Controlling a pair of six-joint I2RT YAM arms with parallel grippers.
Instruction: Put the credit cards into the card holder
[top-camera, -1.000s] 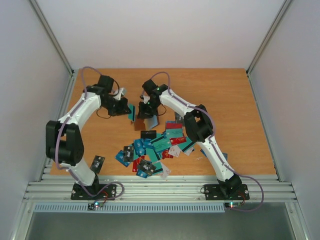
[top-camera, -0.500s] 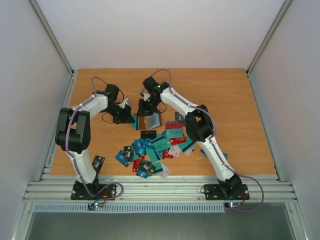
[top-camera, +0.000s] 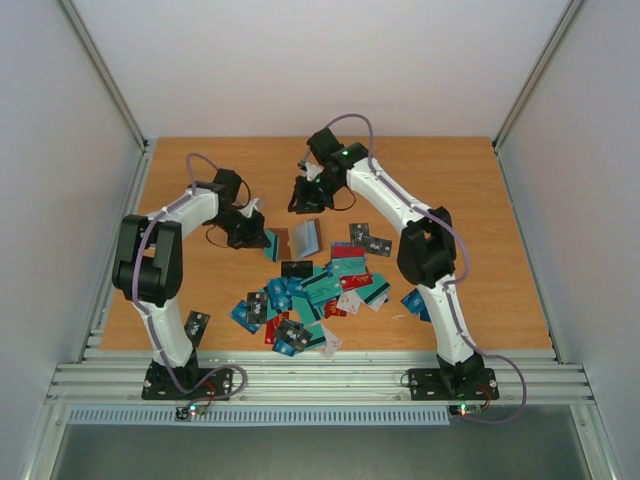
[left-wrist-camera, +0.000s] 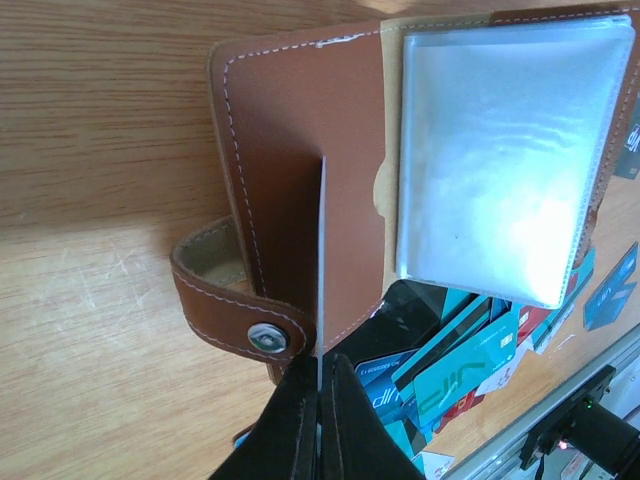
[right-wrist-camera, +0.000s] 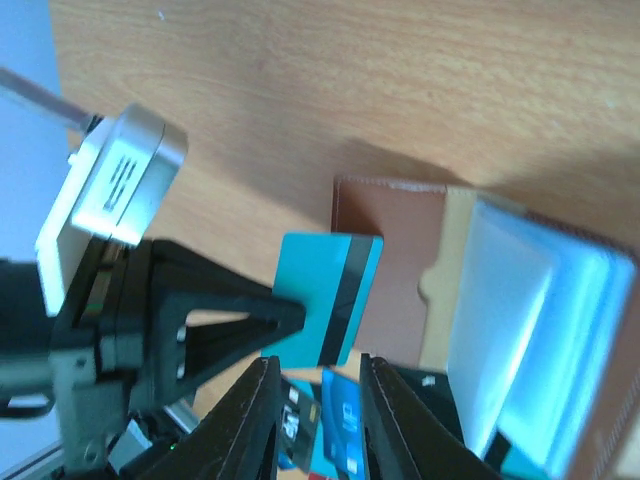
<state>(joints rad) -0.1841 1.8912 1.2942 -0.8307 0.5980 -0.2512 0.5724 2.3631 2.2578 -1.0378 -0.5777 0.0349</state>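
1. Surface (top-camera: 480, 220): I see a wooden board with both arms reaching over its middle.

2. Credit cards (top-camera: 310, 293): most lie in a loose, overlapping heap at the near centre, mostly teal and blue, with some red and black. A few lie apart to the right of the heap. One dark card (top-camera: 195, 324) lies alone at the near left, beside the left arm's base.

3. Card holder (top-camera: 283, 243): it lies opened flat on the surface, at the far edge of the heap. Its brown panel is on the left and its clear plastic sleeve on the right. The snap strap curls out from the brown panel's edge.

4. Left claw (left-wrist-camera: 320, 365): clenched on one teal card (right-wrist-camera: 328, 297), gripped by its edge and held upright. The claw sits just left of the holder. The card's free end reaches over the brown panel. I cannot tell whether the card touches the leather.

5. Right claw (right-wrist-camera: 313, 400): released, with the fingers slightly parted and nothing between them. It hangs above the surface on the far side of the holder, clear of it, and looks down on the sleeve and the held card.
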